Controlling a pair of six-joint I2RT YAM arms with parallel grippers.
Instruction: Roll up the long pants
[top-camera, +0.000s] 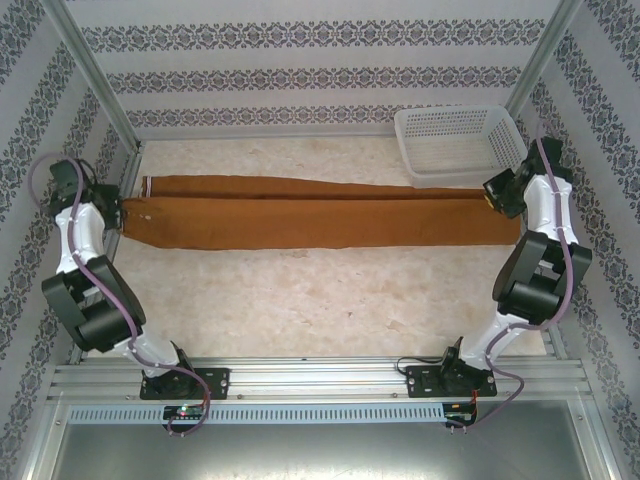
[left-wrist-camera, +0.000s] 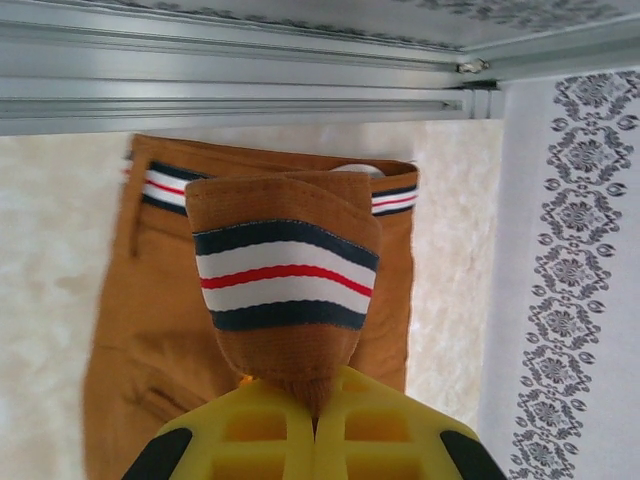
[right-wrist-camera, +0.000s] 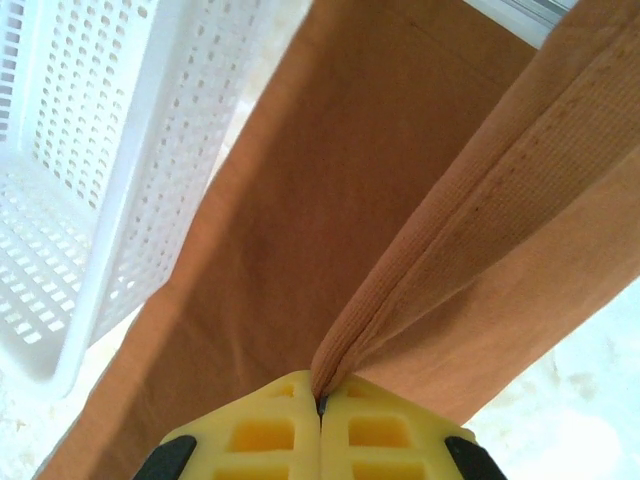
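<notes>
The long pants (top-camera: 300, 212) are rust-brown all over — their waistband lining (left-wrist-camera: 285, 275) carries bands of navy and white with a thin red line. The bench (top-camera: 300, 300) is mottled cream and beige. The basket (top-camera: 455, 176) is white, pierced with small holes. The left gripper (left-wrist-camera: 315, 405) and right gripper (right-wrist-camera: 321, 405) are yellow with black pads — the walls (top-camera: 300, 60) white with grey floral stripes.

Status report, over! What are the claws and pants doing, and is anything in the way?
Left claw shut on pants at the waist. Right claw shut on a leg end. Cloth stretched with its held edge raised, not rolled. Basket close beside that end.
</notes>
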